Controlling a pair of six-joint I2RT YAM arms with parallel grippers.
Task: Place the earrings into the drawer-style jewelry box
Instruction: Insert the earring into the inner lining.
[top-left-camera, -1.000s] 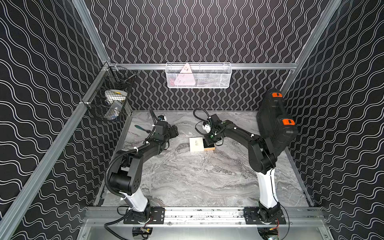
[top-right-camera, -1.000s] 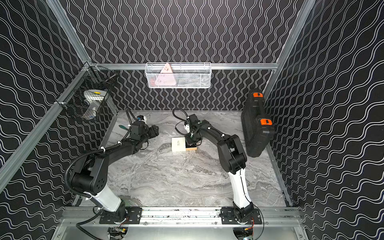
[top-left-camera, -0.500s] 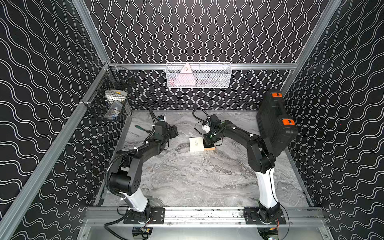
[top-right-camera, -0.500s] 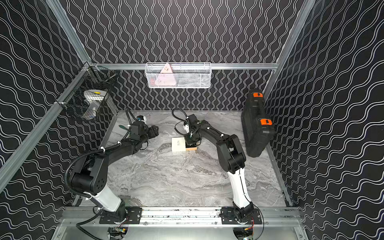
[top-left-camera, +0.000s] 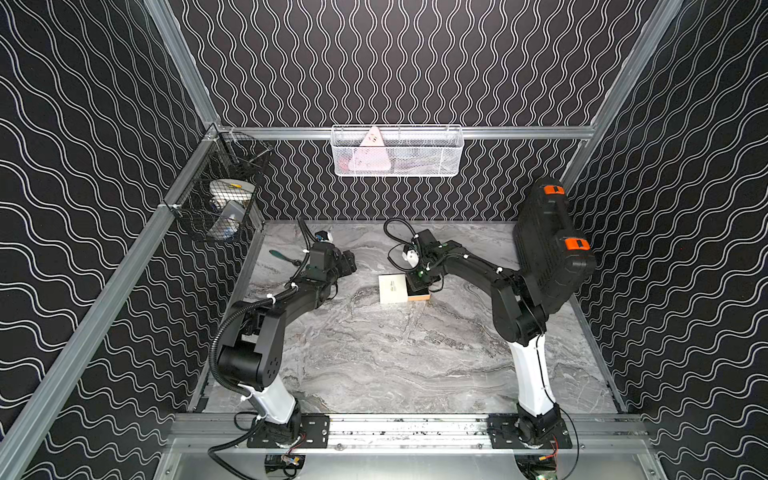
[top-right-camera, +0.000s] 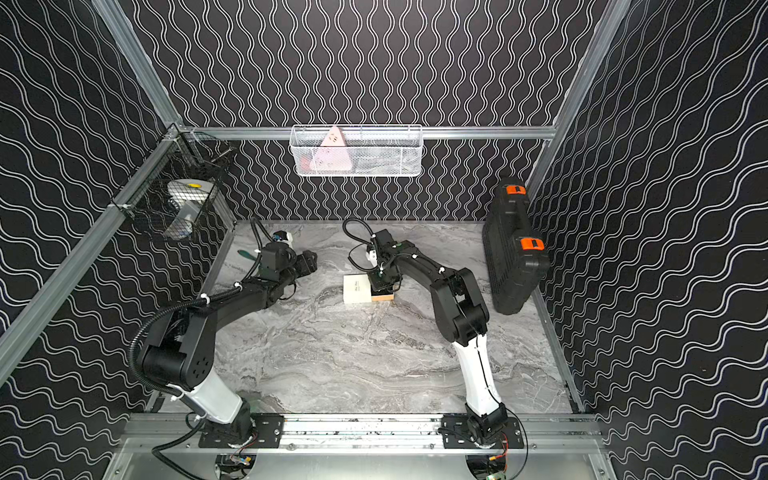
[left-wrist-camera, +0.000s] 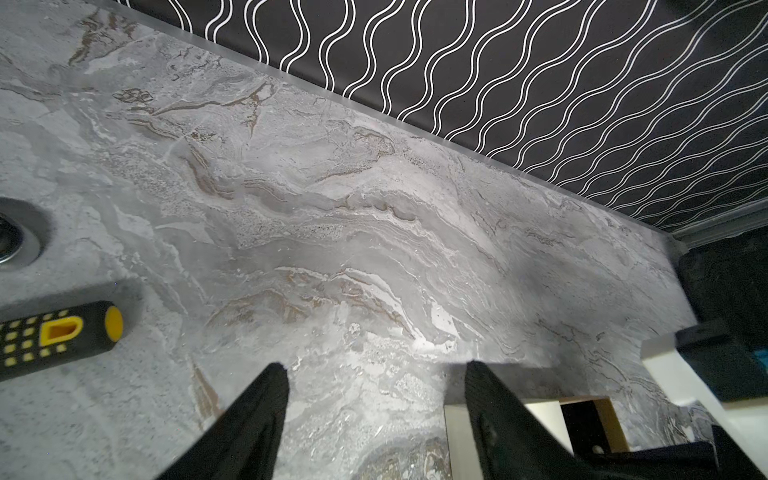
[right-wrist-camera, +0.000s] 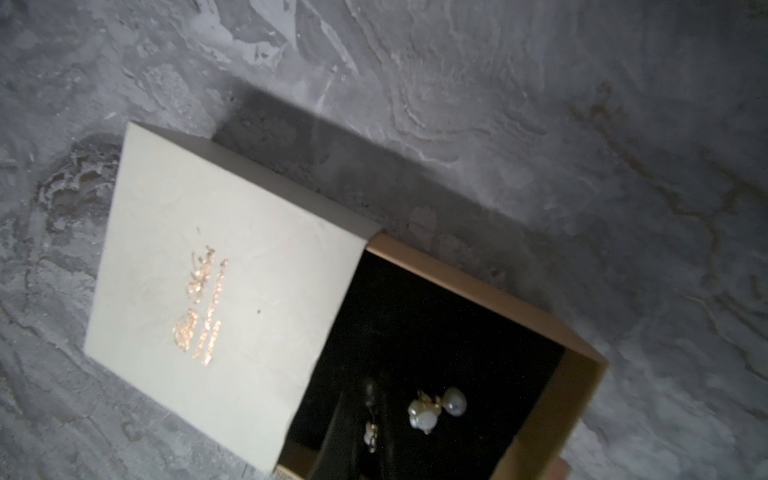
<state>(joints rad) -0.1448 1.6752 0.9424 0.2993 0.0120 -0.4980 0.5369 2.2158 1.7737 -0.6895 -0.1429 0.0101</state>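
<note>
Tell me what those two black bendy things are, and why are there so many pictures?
Those are two robot arms fixed at the front edge of a marble-patterned table. Two pictures look down from two cameras above; the other two come from small cameras on the arms' wrists. On the table lies a small cream jewelry box with its tan tray slid out. One pearl earring lies in the tray. The right gripper is closed above the tray, with a second earring at its tips; whether it is pinched is too blurry to tell. The left gripper is open and holds nothing. A big black case stands at the side.
</note>
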